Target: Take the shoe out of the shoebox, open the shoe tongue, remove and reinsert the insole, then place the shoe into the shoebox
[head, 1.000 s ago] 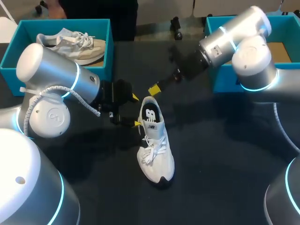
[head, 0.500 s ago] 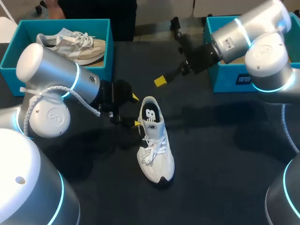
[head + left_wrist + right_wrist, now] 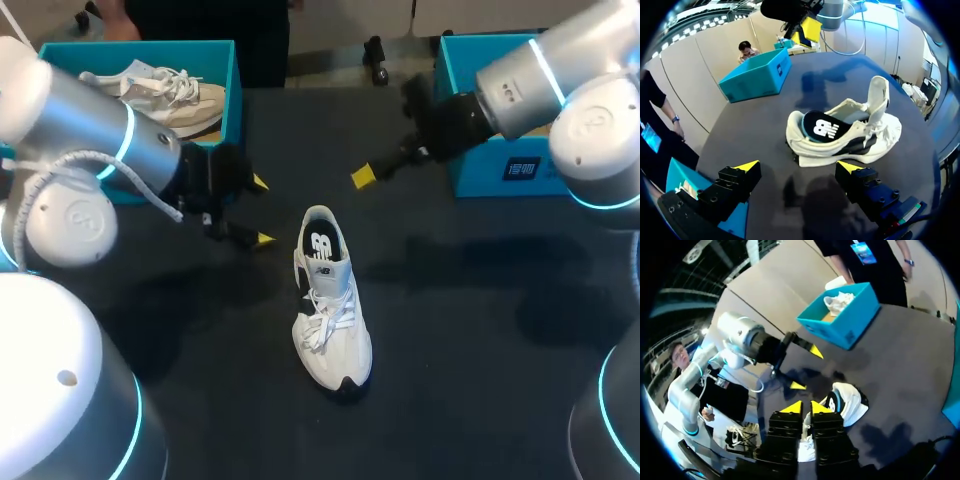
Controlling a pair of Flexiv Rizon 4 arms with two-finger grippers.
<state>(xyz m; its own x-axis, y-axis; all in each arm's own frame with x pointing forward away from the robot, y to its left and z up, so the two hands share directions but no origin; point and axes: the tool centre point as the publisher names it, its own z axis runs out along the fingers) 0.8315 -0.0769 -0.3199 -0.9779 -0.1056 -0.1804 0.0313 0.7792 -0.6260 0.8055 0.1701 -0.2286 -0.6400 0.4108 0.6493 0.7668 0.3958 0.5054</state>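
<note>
Honestly, left gripper spread wide, right gripper pinched closed, both empty; clip the mid-frame shoe and you'll tip it.

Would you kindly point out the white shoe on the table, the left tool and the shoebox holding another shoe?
white shoe (image 3: 322, 328), head view, on its laces.
left tool (image 3: 262, 211), head view, midway between its yellow tips.
shoebox (image 3: 130, 46), head view, on its far rim.

Right shoebox — most of it behind the right arm — interior unseen
</note>
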